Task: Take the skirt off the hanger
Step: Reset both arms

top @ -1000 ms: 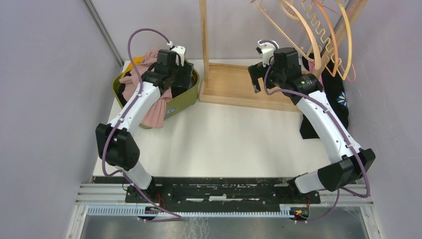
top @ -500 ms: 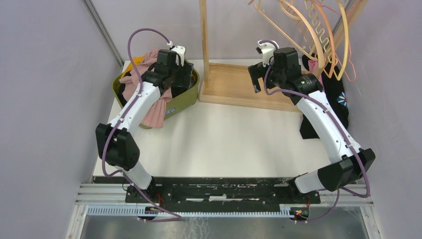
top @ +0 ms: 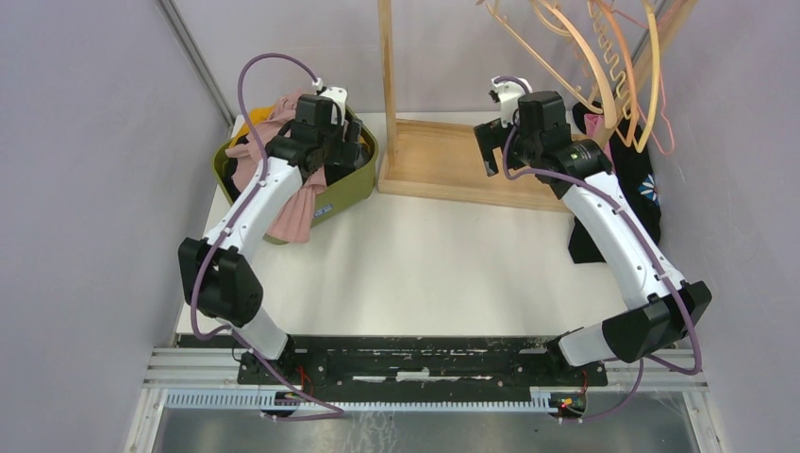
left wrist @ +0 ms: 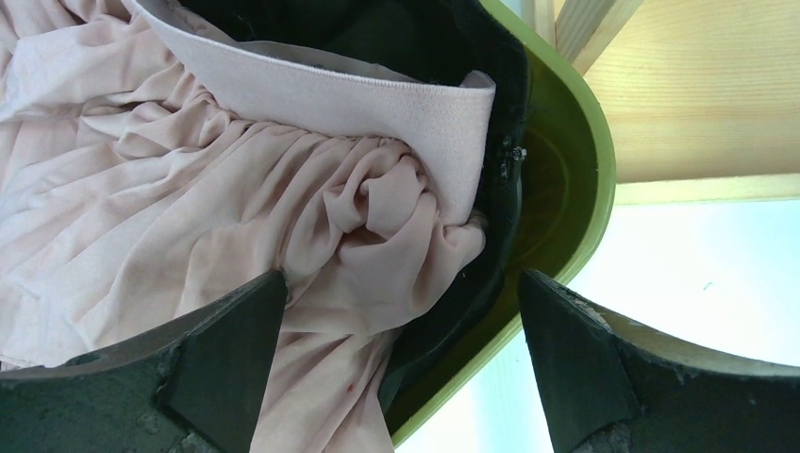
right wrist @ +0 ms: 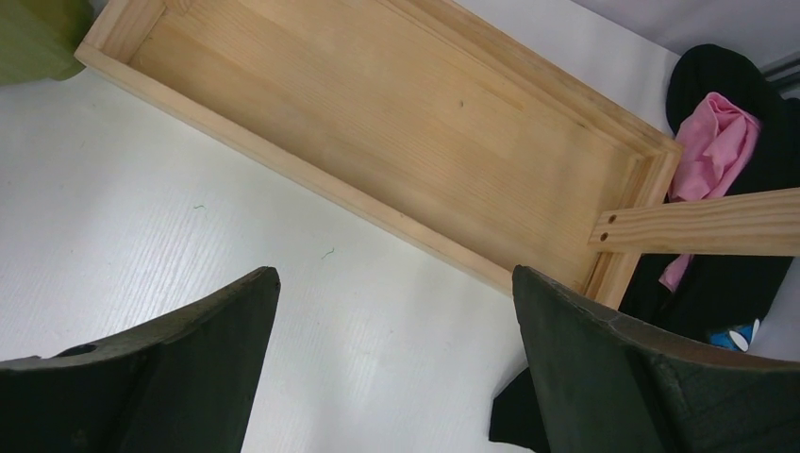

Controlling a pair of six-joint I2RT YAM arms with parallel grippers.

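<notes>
The pink skirt (left wrist: 189, 208) lies bunched in the green bin (left wrist: 577, 142). I see my left gripper (left wrist: 401, 283) spread wide and empty above it, my right gripper (right wrist: 396, 278) likewise above the wooden tray (right wrist: 396, 104).

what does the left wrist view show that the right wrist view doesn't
Only the left wrist view: a pale pink pleated skirt with an elastic waistband, bunched over dark fabric. Only the right wrist view: a bright pink cloth among black garments, and a wooden bar with two holes. Both: the olive-green plastic bin, the light wooden tray, the white table; the left gripper and right gripper each stand open.
</notes>
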